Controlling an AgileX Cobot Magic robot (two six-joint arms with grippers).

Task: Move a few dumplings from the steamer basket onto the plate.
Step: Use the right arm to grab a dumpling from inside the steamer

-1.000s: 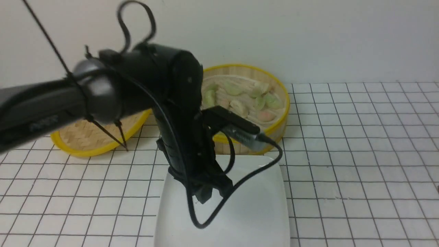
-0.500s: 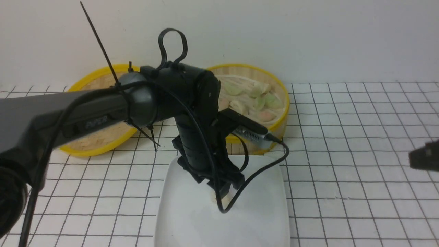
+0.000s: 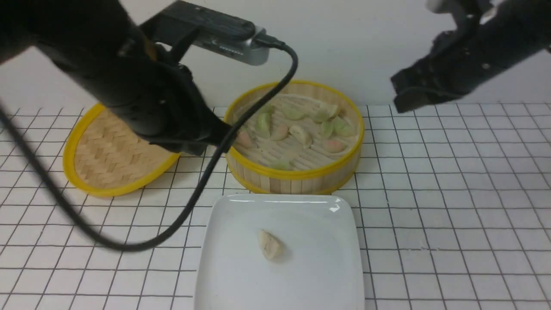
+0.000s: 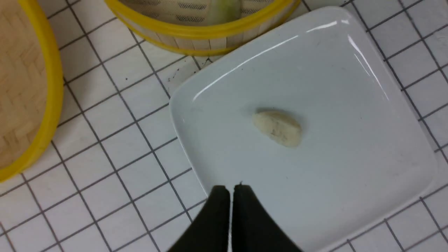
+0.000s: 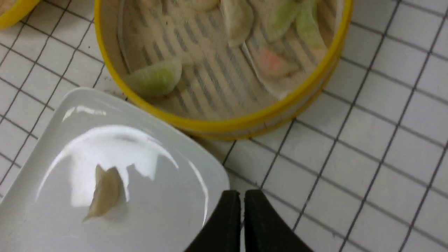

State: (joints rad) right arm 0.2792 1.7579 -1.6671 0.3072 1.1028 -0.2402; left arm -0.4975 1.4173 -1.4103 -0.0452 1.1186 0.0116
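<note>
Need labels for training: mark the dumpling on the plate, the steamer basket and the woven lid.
cream dumpling [image 3: 270, 245], front view, its middle.
steamer basket [image 3: 297, 184], front view, near slatted wall.
woven lid [image 3: 107, 155], front view, bare woven middle.

No text, label, brand name, number or sign can be read anywhere in these views.
</note>
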